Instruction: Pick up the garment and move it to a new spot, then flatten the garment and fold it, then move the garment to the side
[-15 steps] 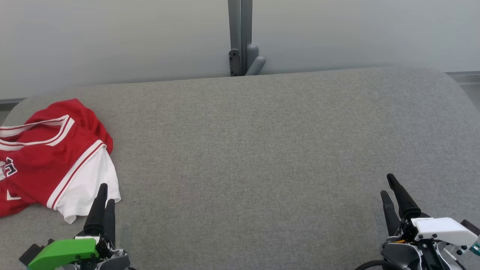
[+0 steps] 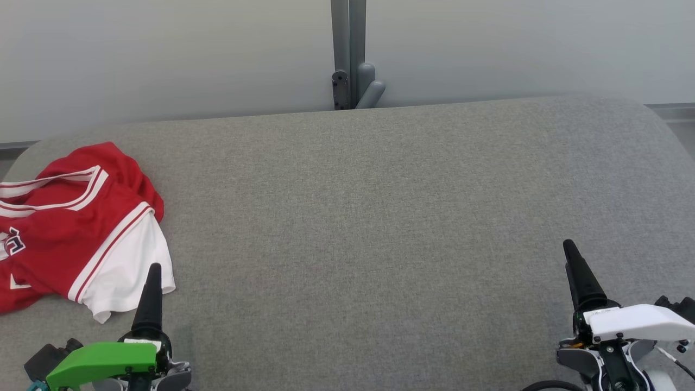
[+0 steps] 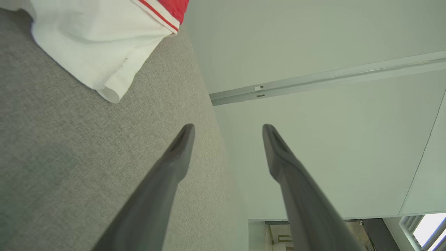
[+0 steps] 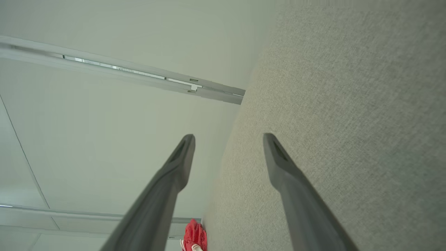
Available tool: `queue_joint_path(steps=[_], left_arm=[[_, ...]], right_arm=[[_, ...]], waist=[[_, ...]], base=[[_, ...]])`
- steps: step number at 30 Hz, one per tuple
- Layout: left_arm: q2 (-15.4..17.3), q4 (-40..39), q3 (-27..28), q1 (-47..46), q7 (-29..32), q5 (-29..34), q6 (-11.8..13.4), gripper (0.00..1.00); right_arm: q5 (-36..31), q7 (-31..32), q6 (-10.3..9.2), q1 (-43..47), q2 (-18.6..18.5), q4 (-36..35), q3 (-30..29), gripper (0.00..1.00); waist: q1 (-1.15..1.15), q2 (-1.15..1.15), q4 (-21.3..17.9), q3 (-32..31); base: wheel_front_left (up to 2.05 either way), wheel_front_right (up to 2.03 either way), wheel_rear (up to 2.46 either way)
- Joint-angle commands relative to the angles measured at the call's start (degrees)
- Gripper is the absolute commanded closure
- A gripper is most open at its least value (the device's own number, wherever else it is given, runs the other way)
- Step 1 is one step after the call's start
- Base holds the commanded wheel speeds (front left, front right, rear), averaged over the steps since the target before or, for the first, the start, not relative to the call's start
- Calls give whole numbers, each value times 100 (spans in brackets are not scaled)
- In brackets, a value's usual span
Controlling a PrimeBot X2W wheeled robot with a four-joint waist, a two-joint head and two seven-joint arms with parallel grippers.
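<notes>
Red-and-white garment (image 2: 70, 228) crumpled at left end of grey padded table (image 2: 380, 217), untouched. Both wrists just rolled, fingers now edge-on from head camera. Left gripper (image 3: 228, 127) spread, empty, near white sleeve (image 2: 130, 260); right gripper (image 4: 228, 136) spread, empty, well apart. Pick-up still ahead.

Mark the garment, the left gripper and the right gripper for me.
garment (image 2: 59, 233), head view, red front panel.
left gripper (image 3: 228, 127), left wrist view, midway between fingertips.
right gripper (image 4: 228, 136), right wrist view, midway between fingertips.
</notes>
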Motion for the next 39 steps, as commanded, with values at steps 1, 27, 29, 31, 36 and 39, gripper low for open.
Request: queue_joint_path(steps=[1, 27, 29, 31, 36, 39], left_arm=[[27, -151, -3, -37, -62, 244, 22, 0], [115, -396, -350, 103, -656, 3620, 50, 0], [122, -409, -374, 116, -696, 3773, 59, 0], [127, -419, -396, 138, -730, 3937, 67, 0], [136, -443, -420, 186, -823, 4284, 97, 0], [136, -451, -427, 213, -871, 4473, 101, 0]], right_arm=[[-339, -70, 2, -23, -32, -173, 16, 0], [-3731, -669, 3, 137, -52, -587, 290, 0], [-3886, -705, 3, 144, -54, -594, 298, 0], [-4035, -740, 3, 154, -54, -610, 309, 0], [-4422, -831, 3, 196, -58, -643, 325, 0], [-4631, -882, 3, 230, -60, -664, 338, 0]], waist=[[-1, 9, 2, 1], [-1, 24, 14, 10], [-1, 25, 16, 13], [-1, 26, 19, 16], [-2, 29, 27, 20], [-2, 30, 30, 20]], base=[[0, 0, 0], [0, 0, 0], [0, 0, 0], [0, 0, 0], [0, 0, 0], [0, 0, 0]])
